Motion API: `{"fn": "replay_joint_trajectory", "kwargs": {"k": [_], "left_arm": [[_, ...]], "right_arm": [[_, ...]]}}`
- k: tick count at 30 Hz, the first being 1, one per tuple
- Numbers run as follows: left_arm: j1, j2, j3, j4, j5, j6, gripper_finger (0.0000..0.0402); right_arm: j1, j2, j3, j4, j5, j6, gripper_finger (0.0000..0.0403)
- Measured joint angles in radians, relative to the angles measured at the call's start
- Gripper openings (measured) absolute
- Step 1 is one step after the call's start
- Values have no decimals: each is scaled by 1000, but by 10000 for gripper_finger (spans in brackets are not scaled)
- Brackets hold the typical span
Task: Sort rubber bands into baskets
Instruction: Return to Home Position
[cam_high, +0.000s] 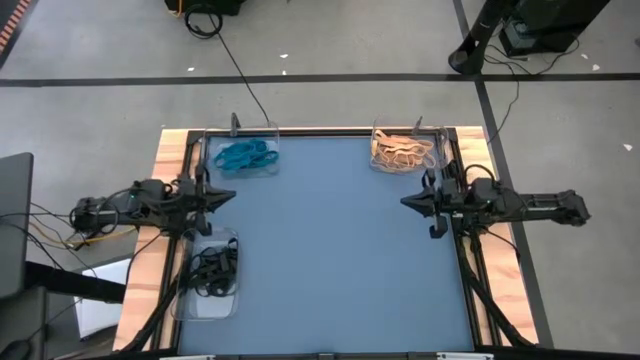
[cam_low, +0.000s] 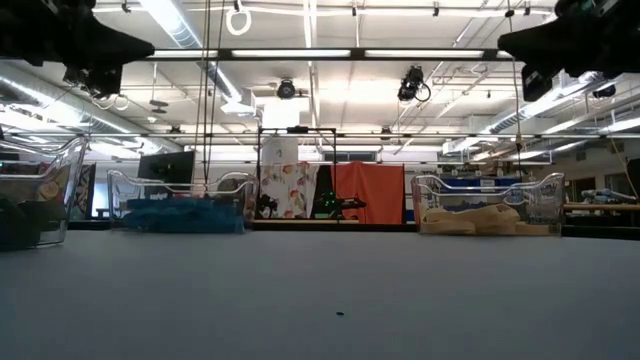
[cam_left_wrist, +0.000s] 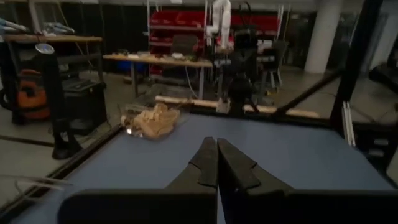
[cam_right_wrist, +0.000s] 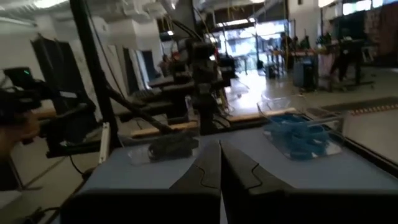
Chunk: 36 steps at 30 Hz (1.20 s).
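The blue table top (cam_high: 330, 250) lies open between the two grippers, with its wooden edge (cam_high: 145, 265) behind each wrist. Along those edges, the basket of teal rubber bands (cam_high: 275, 140) sits just beyond the left gripper (cam_high: 230, 196), the basket of black rubber bands (cam_high: 205, 305) sits just nearer than it, and the basket of tan rubber bands (cam_high: 378, 130) sits just beyond the right gripper (cam_high: 408, 202). Both grippers hang with fingers pressed together

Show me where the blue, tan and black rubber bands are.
blue rubber bands (cam_high: 245, 155), high view, middle of the pile.
tan rubber bands (cam_high: 402, 150), high view, middle of the pile.
black rubber bands (cam_high: 213, 268), high view, middle of the pile.
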Motion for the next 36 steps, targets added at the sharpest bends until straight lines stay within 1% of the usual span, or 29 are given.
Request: {"fn": "replay_joint_trajectory", "kwargs": {"k": [2,7,10,17,20,22,27,32,36], "left_arm": [[-4,0,-14,0,8,10,2],[-17,1,-98,122,50,47,1],[-20,-1,-126,153,51,53,1],[-21,0,-161,158,51,37,1],[-21,0,-161,160,52,33,1],[-21,0,-161,164,52,33,1],[-21,0,-161,165,52,33,1],[-23,0,-162,158,64,26,1],[-27,0,-233,273,110,25,1]], "right_arm": [[11,-28,-42,41,0,5,6],[16,-79,-139,76,2,52,6],[14,-96,-154,73,6,70,7],[14,-97,-158,25,9,66,7],[14,-100,-159,-15,62,66,7],[14,-104,-173,-9,83,65,7],[15,-107,-174,-8,28,86,7],[17,-107,-174,-7,24,90,7],[17,-107,-174,-7,-19,90,7]]}}
